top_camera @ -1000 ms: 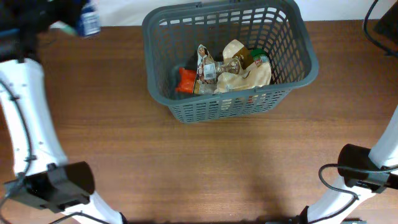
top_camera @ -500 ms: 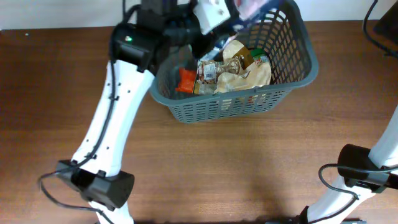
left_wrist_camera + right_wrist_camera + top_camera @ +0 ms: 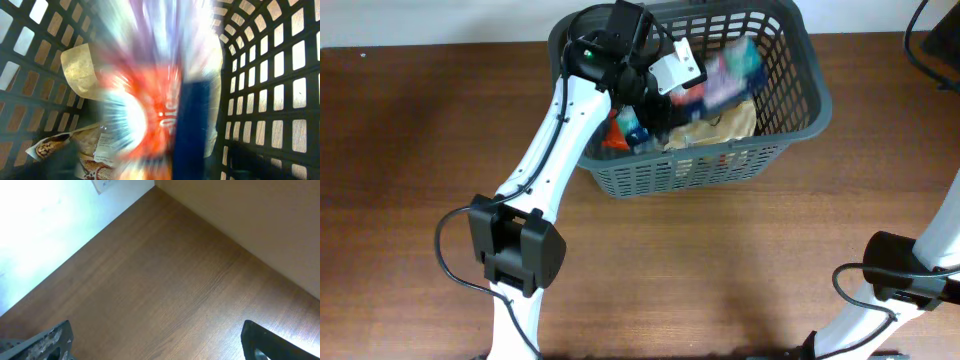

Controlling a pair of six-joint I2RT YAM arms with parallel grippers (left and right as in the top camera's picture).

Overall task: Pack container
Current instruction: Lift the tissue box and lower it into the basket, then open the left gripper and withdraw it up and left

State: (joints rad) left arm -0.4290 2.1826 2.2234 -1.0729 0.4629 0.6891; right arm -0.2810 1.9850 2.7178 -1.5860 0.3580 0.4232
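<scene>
The container (image 3: 790,130), a dark grey lattice basket, stands at the table's far middle. My left gripper (image 3: 665,100) reaches in over its left half, jaws open. A pink, blue and orange packet (image 3: 725,72) is a motion-blurred streak just right of it, above the things in the basket. In the left wrist view that packet (image 3: 165,100) smears across the middle, with the container's wall (image 3: 270,75) behind it and my fingers dark at both lower corners. The right gripper (image 3: 157,340) hangs open over bare wood.
An orange packet (image 3: 617,130) and a beige paper bag (image 3: 720,125) lie on the basket's floor. The left wrist view shows the beige bag (image 3: 80,65) and a printed snack packet (image 3: 55,145). The right arm's base (image 3: 905,275) stands at the right front.
The left arm swung from the far left in over the basket, carrying the packet. Its jaws have opened and the packet is now loose and blurred. The right arm has not moved.
</scene>
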